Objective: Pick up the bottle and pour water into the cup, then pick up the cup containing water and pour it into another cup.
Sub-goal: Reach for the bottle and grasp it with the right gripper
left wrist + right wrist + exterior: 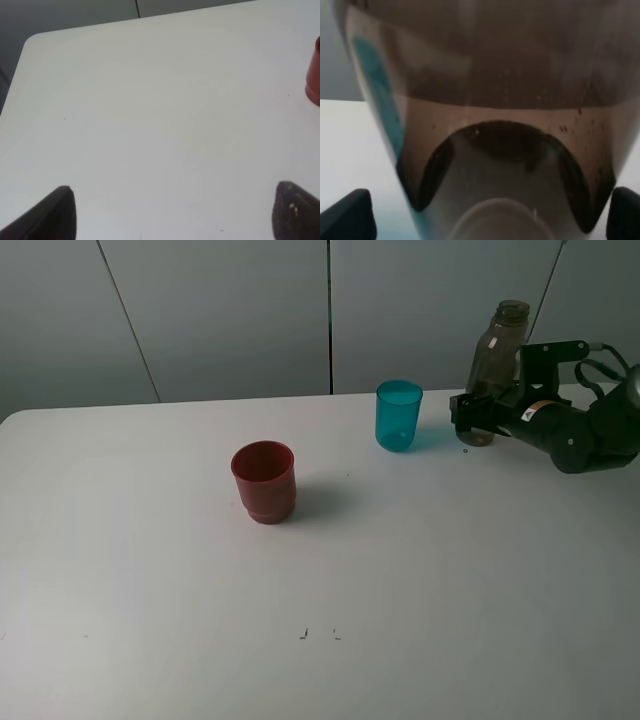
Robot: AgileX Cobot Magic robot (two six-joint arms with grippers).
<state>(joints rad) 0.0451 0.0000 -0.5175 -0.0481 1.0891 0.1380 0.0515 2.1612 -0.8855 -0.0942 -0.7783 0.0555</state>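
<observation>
Though the right gripper [472, 418] half hides the bottle [500, 345], its fingers [347, 215] stand spread around it.

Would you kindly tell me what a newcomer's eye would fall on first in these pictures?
The tall smoky grey-brown translucent plastic bottle at the far right of the high view stands out first, with the black right gripper open around its base. Just left of it stands the translucent teal plastic tumbler, and the opaque red plastic cup sits alone nearer the middle of the white table.
</observation>
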